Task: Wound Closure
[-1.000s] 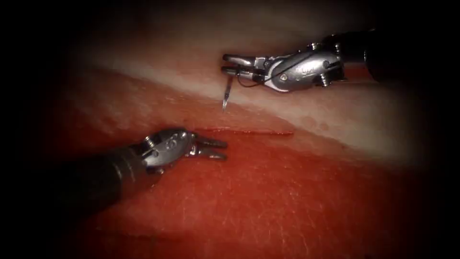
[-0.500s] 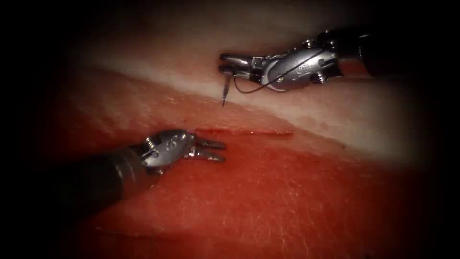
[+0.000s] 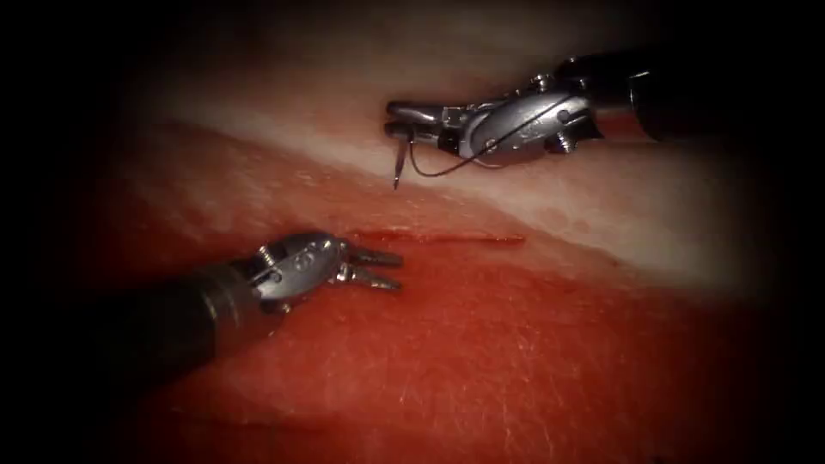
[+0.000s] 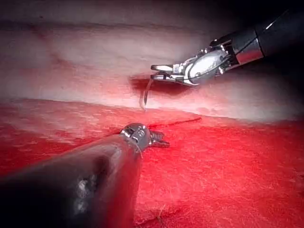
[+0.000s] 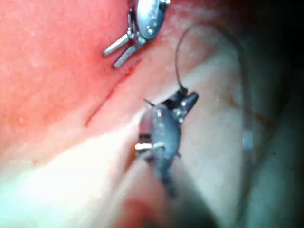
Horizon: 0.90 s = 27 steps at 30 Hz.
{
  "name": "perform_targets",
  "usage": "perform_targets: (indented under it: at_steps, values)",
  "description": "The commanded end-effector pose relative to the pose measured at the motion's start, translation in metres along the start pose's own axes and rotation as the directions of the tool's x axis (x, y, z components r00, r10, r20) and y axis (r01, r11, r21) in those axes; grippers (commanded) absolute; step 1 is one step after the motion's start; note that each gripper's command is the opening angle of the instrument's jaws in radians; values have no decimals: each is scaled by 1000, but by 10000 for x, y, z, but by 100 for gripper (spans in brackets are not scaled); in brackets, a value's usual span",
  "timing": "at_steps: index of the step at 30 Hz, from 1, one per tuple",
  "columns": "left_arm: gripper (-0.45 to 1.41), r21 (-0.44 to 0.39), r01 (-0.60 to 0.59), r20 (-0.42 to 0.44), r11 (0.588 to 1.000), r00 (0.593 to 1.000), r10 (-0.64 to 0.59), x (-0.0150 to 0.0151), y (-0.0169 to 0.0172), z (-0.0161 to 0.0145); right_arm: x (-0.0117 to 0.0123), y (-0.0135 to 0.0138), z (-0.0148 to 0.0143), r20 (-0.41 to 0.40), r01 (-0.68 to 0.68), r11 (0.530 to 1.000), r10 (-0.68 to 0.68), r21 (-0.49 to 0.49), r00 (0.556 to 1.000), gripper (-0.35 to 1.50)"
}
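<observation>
Two hands: my right hand (image 3: 397,122) grips one needle (image 3: 399,163) near its blunt end, tip hanging above the tissue (image 3: 516,344); my left hand (image 3: 387,268), parted and empty, rests beside one cut (image 3: 447,237).

Two tools, one needle (image 3: 400,163), one thread (image 3: 447,163), and seemingly one cut (image 3: 438,237).

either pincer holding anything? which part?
Right pincer grips the curved steel needle near its thread end, clear of the tissue. Left pincer is open, holding nothing.
</observation>
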Motion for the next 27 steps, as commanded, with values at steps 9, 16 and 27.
perform_targets:
  at_steps: [9, 16, 27]
  values:
    - [2, -3, 0, -1, 1000, 1000, 0, -1, -5, 5, -7, -8, 11, 2, 28, 999, -28, 21, 1000, -35]
    - [2, -4, 0, -1, 1000, 1000, 0, -1, -6, 4, -10, -20, 11, 4, 39, 999, -39, 30, 999, -35]
    - [2, -6, -1, -2, 1000, 1000, 1, -2, -7, 4, -7, -50, 9, -6, 54, 997, -53, 55, 999, -35]
